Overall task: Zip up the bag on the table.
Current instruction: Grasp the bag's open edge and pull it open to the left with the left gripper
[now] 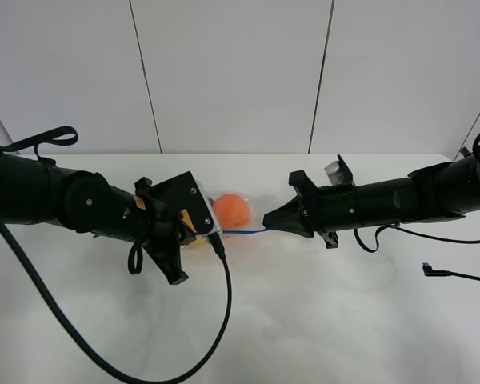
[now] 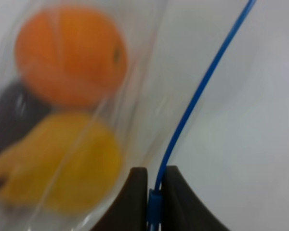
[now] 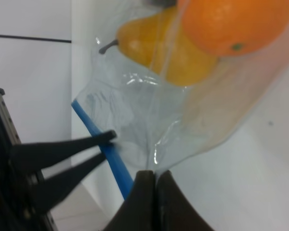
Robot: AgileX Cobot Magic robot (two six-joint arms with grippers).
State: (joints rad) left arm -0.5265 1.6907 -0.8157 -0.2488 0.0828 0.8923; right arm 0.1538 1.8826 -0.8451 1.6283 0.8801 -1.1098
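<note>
The clear bag (image 1: 253,213) lies on the white table (image 1: 320,320) between my two grippers, with an orange (image 1: 232,210) showing through it. In the left wrist view the orange (image 2: 70,53), a yellow pear (image 2: 58,159) and a dark item (image 2: 12,113) lie inside. My left gripper (image 2: 154,175) is shut on the blue zipper strip (image 2: 197,91) partway along. My right gripper (image 3: 155,175) is shut on the bag's edge beside the strip (image 3: 116,166). In the exterior view the left gripper (image 1: 208,232) and right gripper (image 1: 266,221) face each other along the strip (image 1: 244,232).
A black cable (image 1: 222,320) loops from the left arm over the table's front. Another black cable with a plug (image 1: 434,270) lies at the right. White wall panels (image 1: 232,72) stand behind the table's far edge.
</note>
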